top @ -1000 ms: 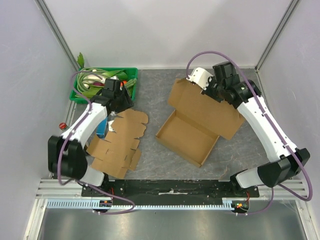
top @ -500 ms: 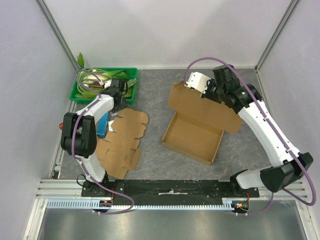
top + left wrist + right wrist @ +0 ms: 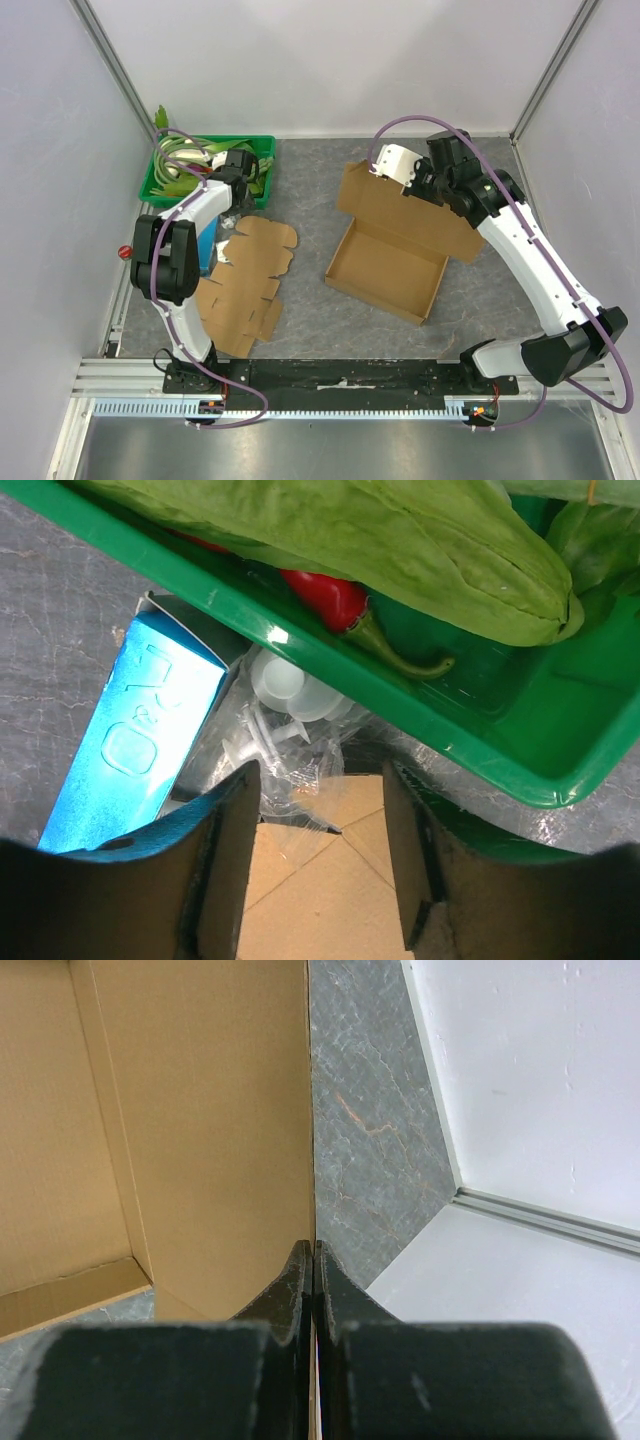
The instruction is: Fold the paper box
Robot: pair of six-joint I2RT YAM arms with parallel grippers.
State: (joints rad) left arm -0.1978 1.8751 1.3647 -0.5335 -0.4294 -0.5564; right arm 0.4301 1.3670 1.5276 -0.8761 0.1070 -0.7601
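The paper box lid [image 3: 392, 215] is clamped by the right gripper [image 3: 313, 1262]; the left gripper [image 3: 318, 785] is held open.

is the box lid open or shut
Open: the lid is swung clear of the tray, whose inside shows empty, and the right end effector pinches its edge.

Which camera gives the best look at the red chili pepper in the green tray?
The left wrist view: the red chili pepper lies in the green tray, partly under a leafy green. The top view shows the tray, but no pepper can be made out there. The right wrist view shows neither.
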